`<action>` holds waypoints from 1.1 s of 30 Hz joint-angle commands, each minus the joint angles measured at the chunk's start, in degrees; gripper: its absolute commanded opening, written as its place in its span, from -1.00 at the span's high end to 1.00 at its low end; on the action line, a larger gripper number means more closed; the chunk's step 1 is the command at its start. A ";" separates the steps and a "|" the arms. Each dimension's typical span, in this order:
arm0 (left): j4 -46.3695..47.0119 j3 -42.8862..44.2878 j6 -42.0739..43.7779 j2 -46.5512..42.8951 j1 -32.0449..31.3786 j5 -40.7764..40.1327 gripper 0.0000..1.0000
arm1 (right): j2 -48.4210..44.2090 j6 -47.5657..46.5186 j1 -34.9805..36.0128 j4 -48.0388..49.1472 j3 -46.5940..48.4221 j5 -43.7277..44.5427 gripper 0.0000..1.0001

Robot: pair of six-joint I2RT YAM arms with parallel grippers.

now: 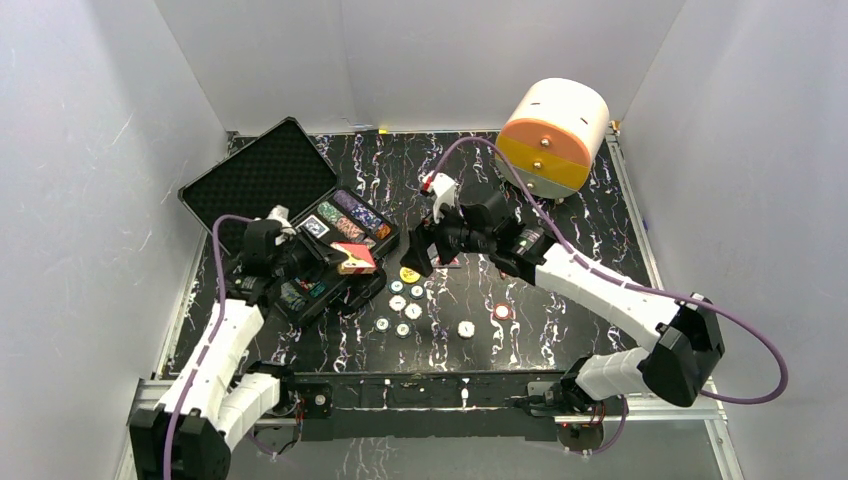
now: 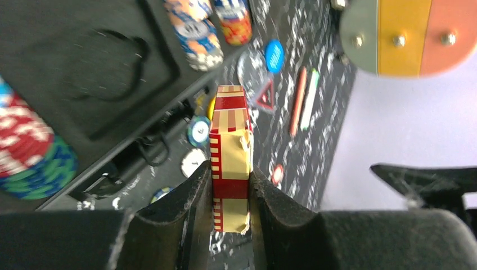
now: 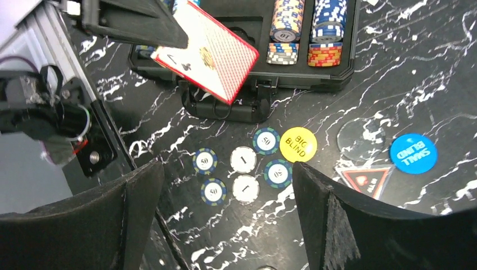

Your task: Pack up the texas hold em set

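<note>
The left pincer (image 2: pixel 230 185) clenched the seemingly light, stiff, slick card deck (image 2: pixel 230 140) across its broad faces; the right pincer (image 3: pixel 225 214) gaped empty.

Left jaws seemingly grip the card deck (image 1: pixel 356 260).

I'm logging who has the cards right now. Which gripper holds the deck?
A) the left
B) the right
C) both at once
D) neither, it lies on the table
A: the left gripper is shut on the deck, its fingers pressed against both sides, while the right gripper hangs open over the loose chips, holding nothing.
</note>
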 commanded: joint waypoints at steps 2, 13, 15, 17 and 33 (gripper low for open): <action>-2.65 1.69 -3.84 -7.01 0.21 -19.68 0.84 | -1.73 13.97 0.25 11.53 -7.47 1.84 -0.84; 3.55 -0.40 -3.67 -0.97 0.20 -22.92 0.84 | -0.90 16.61 0.27 14.96 -9.29 -2.58 -0.81; 5.33 -1.17 -3.74 -0.31 0.13 -23.90 0.83 | -0.71 16.49 0.30 15.18 -9.29 -2.59 -0.81; 6.67 -1.54 -3.85 0.33 0.18 -24.58 0.83 | -0.39 16.49 0.25 15.08 -9.14 -2.38 -0.81; 5.00 -4.03 -8.37 2.96 0.20 -21.41 -0.04 | 0.21 16.75 0.33 12.87 -8.98 0.89 -0.79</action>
